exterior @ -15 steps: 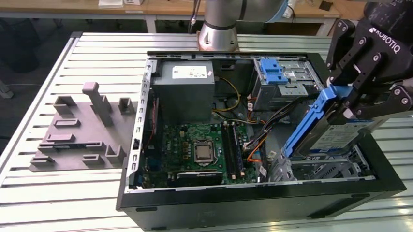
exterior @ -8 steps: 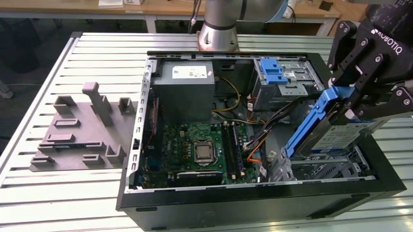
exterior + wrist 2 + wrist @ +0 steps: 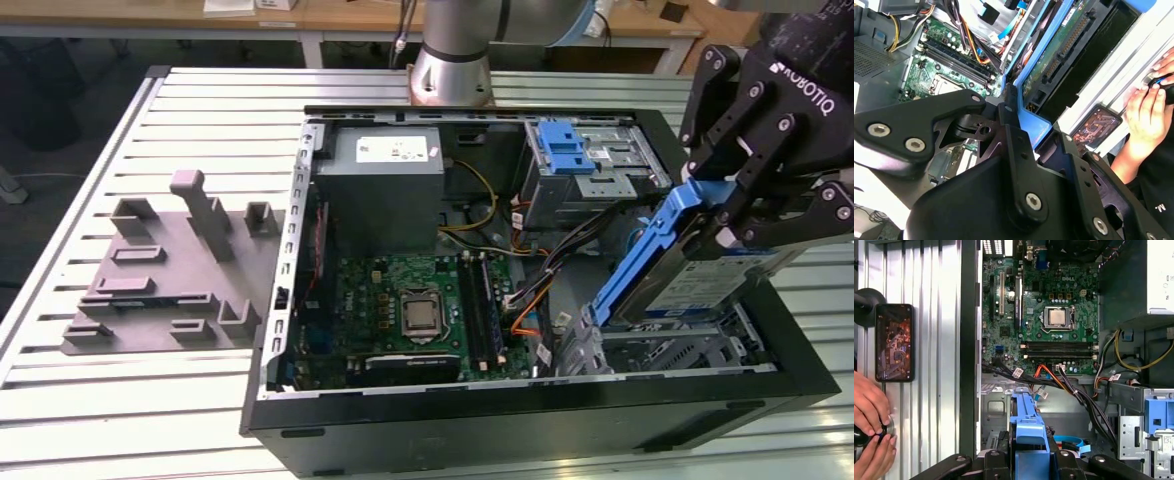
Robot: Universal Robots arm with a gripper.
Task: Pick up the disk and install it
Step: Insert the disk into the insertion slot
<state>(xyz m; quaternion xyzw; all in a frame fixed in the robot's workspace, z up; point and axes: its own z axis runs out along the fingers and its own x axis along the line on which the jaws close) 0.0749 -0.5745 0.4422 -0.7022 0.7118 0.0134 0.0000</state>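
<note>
Exterior view: the gripper [image 3: 731,228] is closed on the disk [image 3: 694,285], held tilted over the drive bay [image 3: 674,348], at three o'clock from the motherboard [image 3: 400,300]. Seating well likely needs its blue carrier squared to the bay, clear of the cables [image 3: 567,245].

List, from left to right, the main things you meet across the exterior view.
grey moulded block → grey box → blue latch → disk
</note>
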